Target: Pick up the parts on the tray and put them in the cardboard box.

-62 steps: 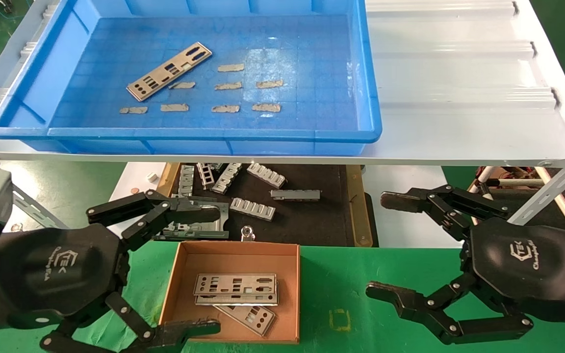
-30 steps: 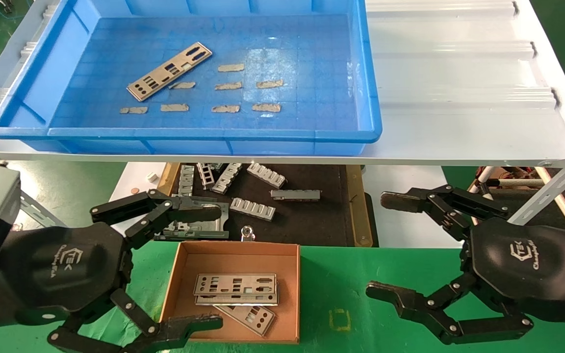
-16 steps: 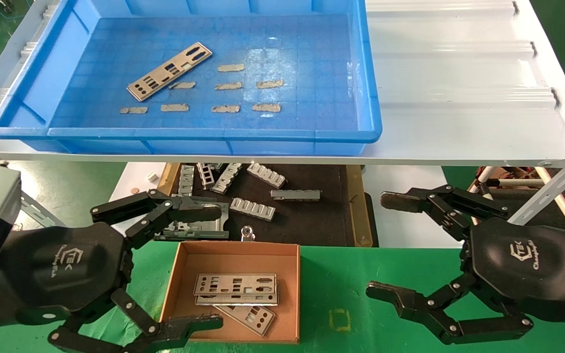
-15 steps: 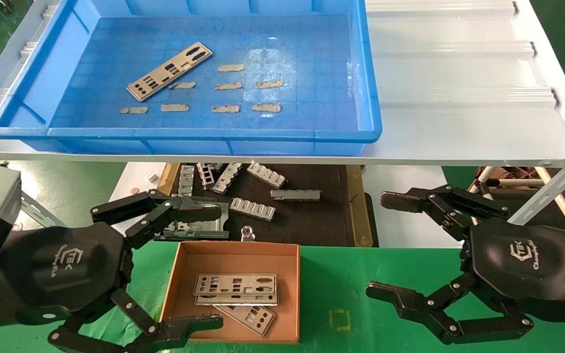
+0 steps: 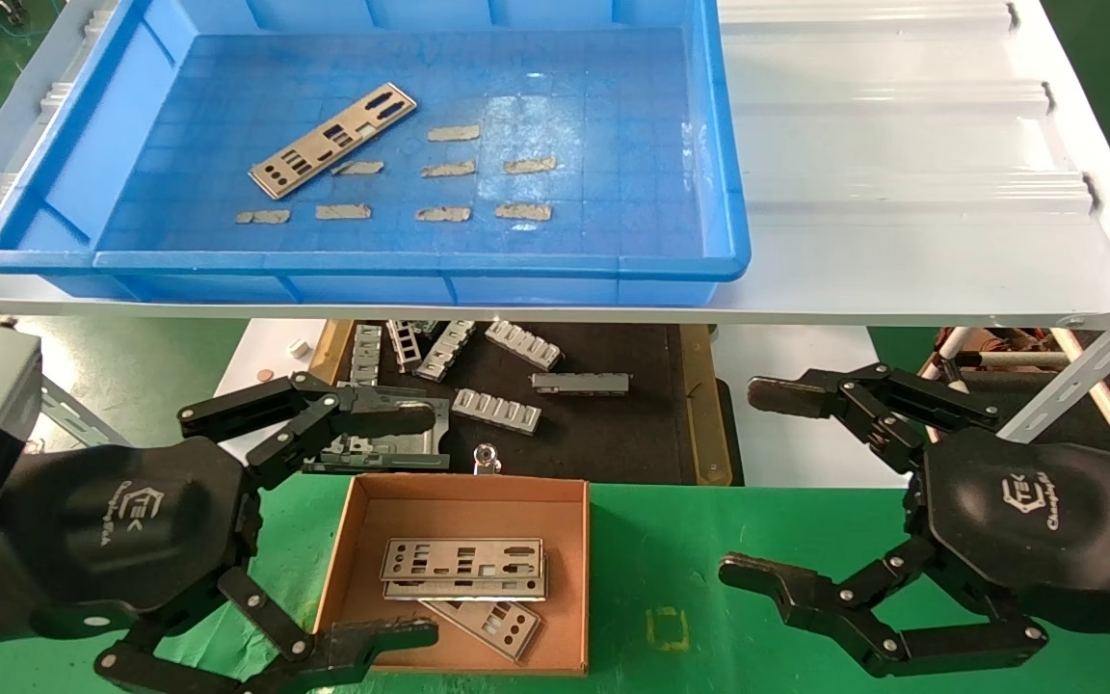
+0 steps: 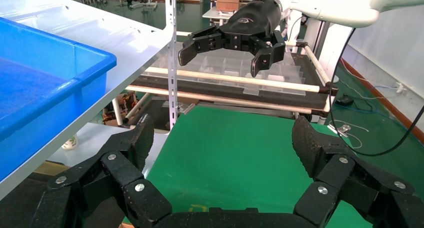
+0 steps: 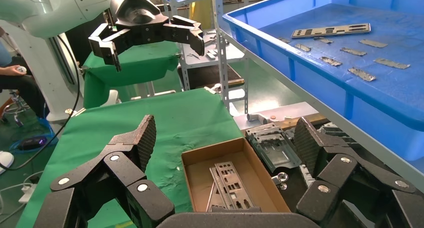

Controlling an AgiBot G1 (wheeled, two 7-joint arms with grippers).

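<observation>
On the upper white shelf: the large shallow bright blue plastic tray [image 5: 724,145] with raised rim and gridded floor rests on the white corrugated shelf [image 5: 902,193].
Part look: one thin flat silver-grey metal plate [image 5: 332,140], punched with round and rectangular cutouts, lies on the tray floor towards my left.
Part axis: its long side runs diagonally, the near end to my left, the far end to my right.
Beside it: small tan tape strips [image 5: 441,170] lie in rows on the same floor.
Box: the small shallow brown cardboard box [image 5: 358,520] sits on the green table cover [image 5: 690,549] and holds more such plates [image 5: 463,564], stacked flat.
My left pincer [image 5: 401,525]: released, jaws spread wide, straddling the box's left wall, gripping nothing.
My right pincer [image 5: 757,487]: released too, empty, over the green cover right of the box.
Below the shelf: chunky ribbed grey metal brackets [image 5: 497,410] lie on a black mat [image 5: 613,434].
</observation>
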